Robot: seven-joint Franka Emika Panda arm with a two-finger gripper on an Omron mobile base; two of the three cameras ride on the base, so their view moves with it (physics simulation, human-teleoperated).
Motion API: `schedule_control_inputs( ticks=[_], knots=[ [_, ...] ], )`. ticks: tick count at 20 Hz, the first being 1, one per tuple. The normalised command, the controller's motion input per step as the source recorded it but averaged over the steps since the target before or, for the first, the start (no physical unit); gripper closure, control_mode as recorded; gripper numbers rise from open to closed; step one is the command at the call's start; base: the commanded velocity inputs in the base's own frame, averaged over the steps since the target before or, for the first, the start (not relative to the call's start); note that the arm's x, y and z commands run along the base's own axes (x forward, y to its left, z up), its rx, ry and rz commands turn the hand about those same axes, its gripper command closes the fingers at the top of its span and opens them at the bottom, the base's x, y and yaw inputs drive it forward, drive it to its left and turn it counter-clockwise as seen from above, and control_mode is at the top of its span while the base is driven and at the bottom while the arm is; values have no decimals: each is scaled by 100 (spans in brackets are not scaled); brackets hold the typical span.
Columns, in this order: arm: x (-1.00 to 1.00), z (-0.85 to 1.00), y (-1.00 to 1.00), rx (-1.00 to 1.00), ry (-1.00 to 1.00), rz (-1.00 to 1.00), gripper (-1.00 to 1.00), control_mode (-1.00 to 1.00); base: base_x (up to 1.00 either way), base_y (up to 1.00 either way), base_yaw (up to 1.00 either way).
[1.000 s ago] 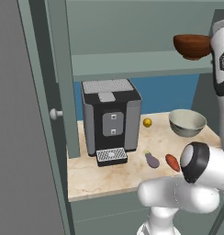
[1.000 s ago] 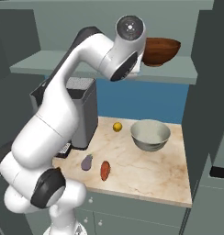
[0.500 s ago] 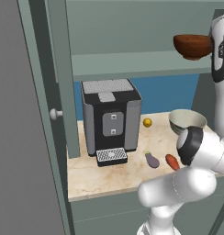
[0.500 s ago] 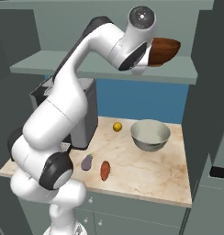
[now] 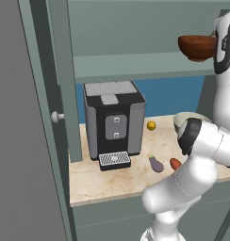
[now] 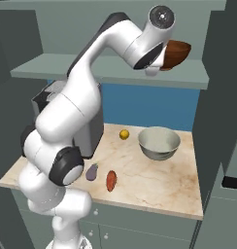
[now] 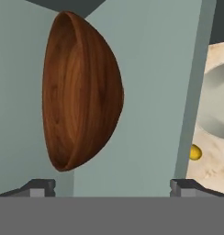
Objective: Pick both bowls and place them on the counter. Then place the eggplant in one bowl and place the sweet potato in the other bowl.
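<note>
The dark reddish-brown wooden bowl stands on the grey-green shelf. My gripper is open just in front of this bowl, its fingertips wide apart and touching nothing. The hand view is rolled, so there the bowl appears on its side. The grey-beige bowl sits on the counter, and my arm partly hides it in the left base view. The eggplant and the sweet potato lie side by side near the counter's front.
A black and grey coffee machine stands at the counter's left. A small yellow ball lies near the blue back wall. An open cabinet door stands at the left. A dark cabinet side bounds the right.
My hand has moved right along the shelf, closer to the wooden bowl, and the arm's lower links have swung with it. The bowls and vegetables have not moved.
</note>
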Motion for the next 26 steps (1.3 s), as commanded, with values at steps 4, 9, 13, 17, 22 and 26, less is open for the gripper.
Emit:
schedule_control_inputs(
  ticks=[4, 9, 13, 17, 22, 26],
  knots=[
    [30, -4, -13, 0, 10, 4, -100, -100, 0, 0, 0],
    [30, -13, -12, 0, 12, 1, -100, -100, 0, 0, 0],
    [37, 0, -17, 0, 2, 0, -100, -100, 0, 0, 0],
    [30, 0, -20, 0, 0, 0, -100, -100, 0, 0, 0],
    [29, -8, -22, 0, 1, 0, -100, -100, 0, 0, 0],
    [10, -7, -8, 0, 0, 0, 100, -100, 0, 0, 0]
  ],
)
